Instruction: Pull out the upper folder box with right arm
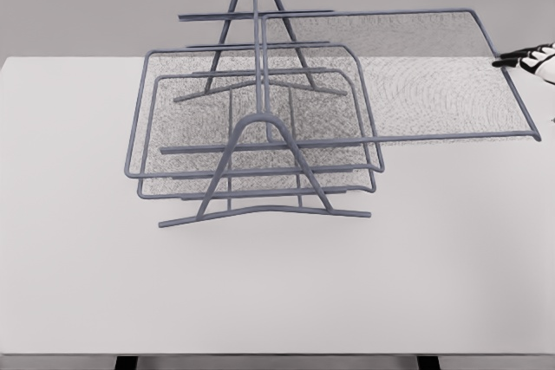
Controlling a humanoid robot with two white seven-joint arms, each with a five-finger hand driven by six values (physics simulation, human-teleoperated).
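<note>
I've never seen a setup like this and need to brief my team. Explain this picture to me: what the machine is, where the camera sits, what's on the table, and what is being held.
This is a simulator's render, seen from a camera on a humanoid robot's head, looking down at a white table. On it stands a grey wire rack with mesh trays stacked in tiers. The upper tray sticks out far to the right of the rack, while the two lower trays sit in place. At the right edge you see the robot's right hand, white with dark fingers, its fingertips at the right edge of the upper tray. Whether it actually grips the frame is hard to tell. The left arm is out of view.
</note>
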